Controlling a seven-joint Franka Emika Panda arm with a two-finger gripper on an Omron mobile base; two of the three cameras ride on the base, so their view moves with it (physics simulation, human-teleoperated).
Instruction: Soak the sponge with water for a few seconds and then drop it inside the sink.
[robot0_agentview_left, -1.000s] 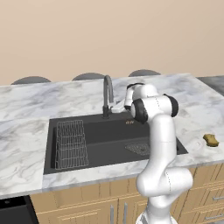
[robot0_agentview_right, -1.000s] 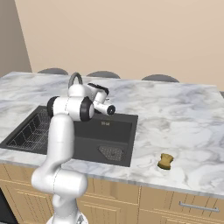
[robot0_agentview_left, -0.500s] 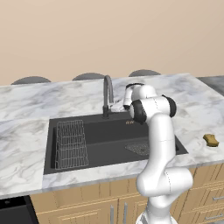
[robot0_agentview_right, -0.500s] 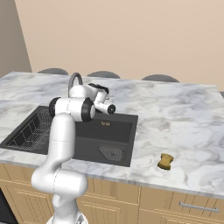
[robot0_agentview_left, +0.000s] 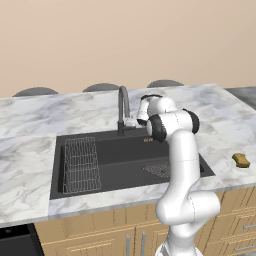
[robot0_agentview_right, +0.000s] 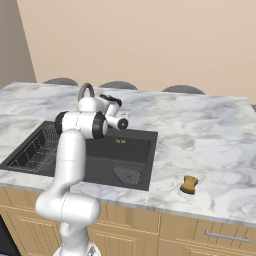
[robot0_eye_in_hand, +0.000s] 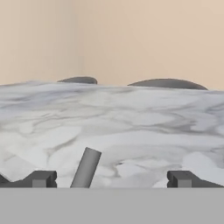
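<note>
From the left base cam I've got the sink (robot0_agentview_left: 100, 172) sitting black in the marble desk (robot0_agentview_left: 30, 165), wire rack (robot0_agentview_left: 80, 165) on its left side and the mesh drain (robot0_agentview_left: 159, 169) toward the right; the dark curved faucet (robot0_agentview_left: 122, 107) stands at the back edge, and my arm is bent over so the wrist sits right beside it; the end effector itself is tucked behind the arm here, so I can't read the jaws from this side; the sponge (robot0_agentview_left: 241, 160) is way off on the desk to the right of the sink, well apart from the basin and from the arm, lying flat on the marble.

Right base cam: same story from the other side; end effector (robot0_agentview_right: 108, 102) is up by the faucet (robot0_agentview_right: 86, 91) behind the sink (robot0_agentview_right: 135, 150), holding nothing as far as I can see; sponge (robot0_agentview_right: 189, 184) sits near the front edge of the desk (robot0_agentview_right: 210, 140), right of the basin, untouched.

Hand cam: both finger tips (robot0_eye_in_hand: 41, 179) sit far apart at the bottom corners, so the end effector is wide open and empty; a grey bar of the faucet (robot0_eye_in_hand: 86, 168) pokes up between them, closer to the left tip; beyond that it's marble and a beige wall (robot0_eye_in_hand: 113, 39).
</note>
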